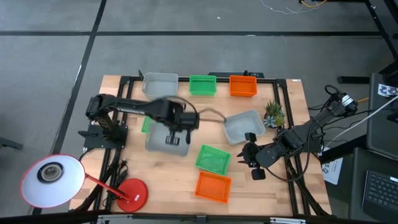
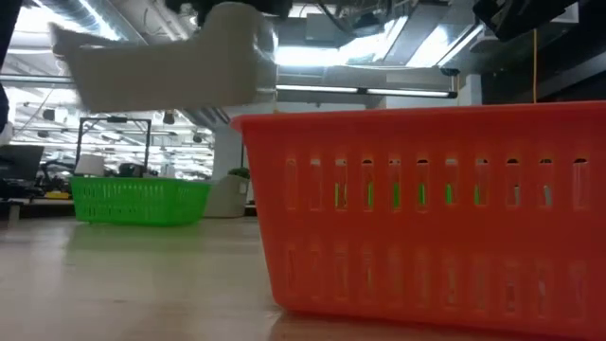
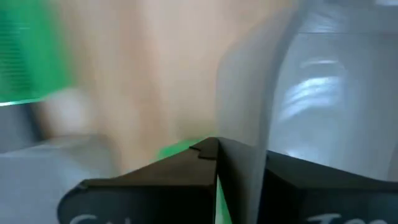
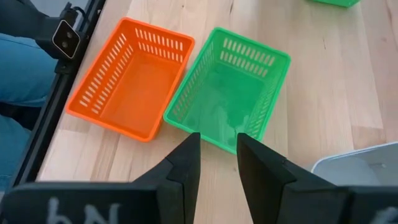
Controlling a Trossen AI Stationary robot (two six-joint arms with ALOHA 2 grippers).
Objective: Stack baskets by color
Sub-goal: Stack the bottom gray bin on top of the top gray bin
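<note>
Now: wooden table [image 1: 161, 180], grey floor around it, ceiling lights seen behind.
Left gripper [image 1: 172, 138] is clamped on a grey basket [image 1: 163, 143] wall, lifted left of the potted plant [image 1: 273, 113]. Right gripper [image 4: 217, 155] is held apart, empty, near a green basket [image 4: 229, 87] and orange basket [image 4: 130, 74]. Plastic baskets counted: three grey, three green, two orange.
</note>
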